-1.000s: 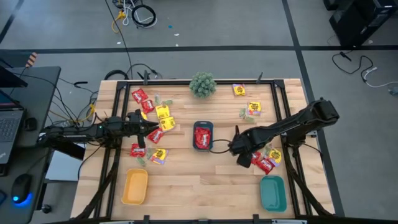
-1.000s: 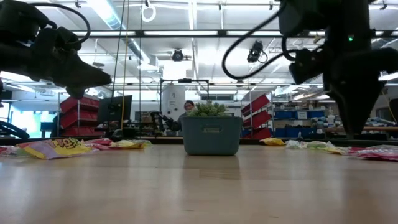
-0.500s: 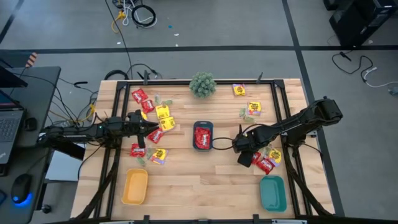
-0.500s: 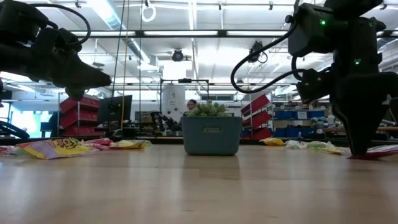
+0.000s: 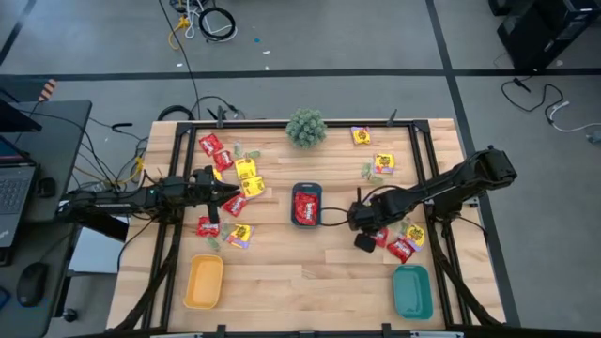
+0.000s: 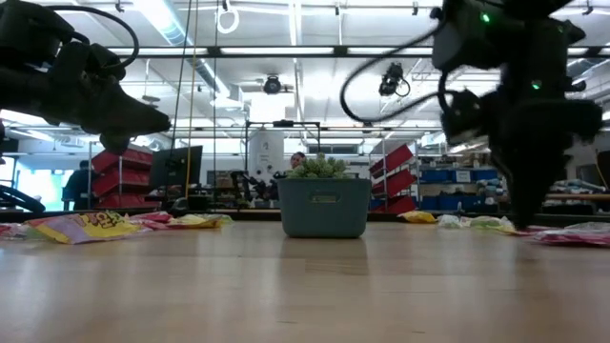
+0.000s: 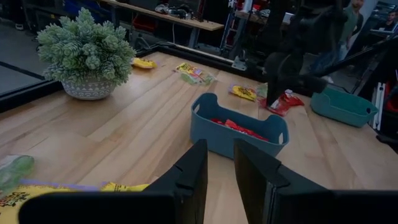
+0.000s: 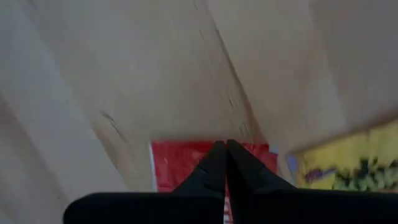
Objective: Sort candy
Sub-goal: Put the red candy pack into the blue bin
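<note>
**A:** Which step is in hand?

**B:** A pick is being made on the right side of the table. The right gripper (image 5: 364, 240) is set down at a red candy packet (image 8: 186, 163), and in its wrist view the two dark fingers (image 8: 225, 163) are seen pressed together over the red wrapper, with a yellow packet (image 8: 339, 158) just beside it. Whether the wrapper is truly pinched between the tips cannot be told; it is judged only that a grasp is being attempted.

**A:** And the other arm?

**B:** The left gripper (image 5: 225, 191) is held above the left cluster of candy. Its fingers (image 7: 189, 174) are shown slightly parted with nothing between them.

**A:** Where is the candy?

**B:** Red packets are already gathered in the blue bin (image 5: 306, 191) at the table's middle. Loose red and yellow packets (image 5: 246, 171) are spread near the left gripper, more yellow ones lie near the plant (image 5: 306, 127) and the far right edge (image 5: 383, 162), and a few (image 5: 402, 248) lie by the right gripper. The yellow tray (image 5: 204, 281) and the teal tray (image 5: 412, 291) appear unfilled.

**A:** What is called for next?

**B:** A lift should be made to confirm the packet is held, then it should be carried to the blue bin with the other reds and released there.
</note>
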`<action>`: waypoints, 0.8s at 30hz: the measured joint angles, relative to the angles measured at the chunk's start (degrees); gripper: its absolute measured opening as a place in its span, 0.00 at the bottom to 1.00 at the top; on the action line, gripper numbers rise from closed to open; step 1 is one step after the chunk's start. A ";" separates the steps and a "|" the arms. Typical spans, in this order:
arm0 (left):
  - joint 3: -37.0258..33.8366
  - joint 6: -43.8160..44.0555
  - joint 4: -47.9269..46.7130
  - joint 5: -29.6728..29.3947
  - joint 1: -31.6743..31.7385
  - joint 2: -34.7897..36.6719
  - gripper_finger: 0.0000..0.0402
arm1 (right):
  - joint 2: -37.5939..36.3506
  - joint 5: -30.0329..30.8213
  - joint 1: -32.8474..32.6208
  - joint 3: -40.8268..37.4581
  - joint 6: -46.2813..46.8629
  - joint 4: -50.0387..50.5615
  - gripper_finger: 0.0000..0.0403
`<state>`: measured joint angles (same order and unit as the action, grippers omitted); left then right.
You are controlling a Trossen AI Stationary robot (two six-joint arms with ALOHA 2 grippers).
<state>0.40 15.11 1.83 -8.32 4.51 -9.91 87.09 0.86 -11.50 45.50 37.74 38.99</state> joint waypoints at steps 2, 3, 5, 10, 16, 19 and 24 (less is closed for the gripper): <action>0.00 0.00 0.00 -0.02 -0.01 0.00 0.20 | 0.00 0.72 0.44 1.93 -1.39 0.10 0.00; 0.00 0.00 0.00 -0.02 0.01 0.00 0.20 | -0.02 0.88 0.60 2.92 -2.22 0.12 0.00; 0.00 0.13 0.00 -0.02 0.00 0.00 0.20 | -0.21 0.90 0.98 4.81 -3.57 0.34 0.00; 0.00 0.57 -0.04 -0.02 -0.01 0.00 0.20 | -0.26 -0.66 1.02 6.11 -3.87 4.86 0.06; 0.00 0.31 -0.06 -0.02 -0.01 0.00 0.20 | -0.26 -0.01 2.51 3.95 -5.30 10.05 0.25; 0.00 0.31 -0.07 0.00 -0.01 -0.23 0.20 | -0.26 -1.66 4.59 2.47 -8.02 9.43 0.34; 0.00 0.25 -0.13 0.00 -0.01 -0.64 0.20 | -0.26 -5.99 8.83 0.33 -12.59 6.00 0.43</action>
<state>0.40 15.36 1.70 -8.32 4.49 -10.55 86.83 -5.13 -2.67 45.83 25.15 44.99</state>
